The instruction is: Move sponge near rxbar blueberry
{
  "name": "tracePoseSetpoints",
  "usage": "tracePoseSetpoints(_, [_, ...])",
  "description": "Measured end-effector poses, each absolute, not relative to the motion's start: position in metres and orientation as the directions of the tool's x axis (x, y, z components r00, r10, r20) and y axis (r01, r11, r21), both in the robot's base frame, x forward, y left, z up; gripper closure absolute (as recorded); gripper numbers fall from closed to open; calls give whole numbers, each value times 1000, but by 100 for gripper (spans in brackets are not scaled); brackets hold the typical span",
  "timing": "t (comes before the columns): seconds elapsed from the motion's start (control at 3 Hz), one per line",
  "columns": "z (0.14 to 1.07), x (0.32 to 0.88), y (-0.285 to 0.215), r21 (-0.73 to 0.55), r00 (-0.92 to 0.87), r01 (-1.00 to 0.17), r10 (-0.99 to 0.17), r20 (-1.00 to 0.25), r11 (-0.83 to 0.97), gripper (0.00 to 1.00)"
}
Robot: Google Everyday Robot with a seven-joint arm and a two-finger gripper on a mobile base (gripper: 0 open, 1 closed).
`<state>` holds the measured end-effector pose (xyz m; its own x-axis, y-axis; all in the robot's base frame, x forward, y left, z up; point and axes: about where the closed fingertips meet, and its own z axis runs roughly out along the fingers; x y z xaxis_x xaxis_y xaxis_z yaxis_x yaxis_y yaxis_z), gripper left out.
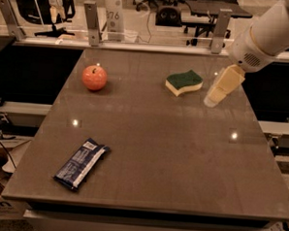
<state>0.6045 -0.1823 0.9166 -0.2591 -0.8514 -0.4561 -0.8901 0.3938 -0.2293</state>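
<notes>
Wavy-edged sponge (184,82), dark green scouring top over pale yellow foam, lies far-right on glossy brown surface (157,152). Cream gripper (212,99) hangs just right of it; open or clenched, can't tell. Flat dark-blue-wrapped rxbar (81,163) w/ white label lies near-left, well apart.

One view, high before the table (181,153), facing down across it, jaws upper right

Arm (267,34) cut off by top-right edge; gripper (213,97) hangs just right of sponge (184,82).
</notes>
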Motion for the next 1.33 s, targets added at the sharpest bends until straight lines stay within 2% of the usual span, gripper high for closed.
tracePoseSetpoints(0.67, [875,669,-179,-176,-302,-883,-813,-498,435,0])
tracePoseSetpoints(1.33, [841,710,-178,-97,-360,-874,-769,-528,476,0])
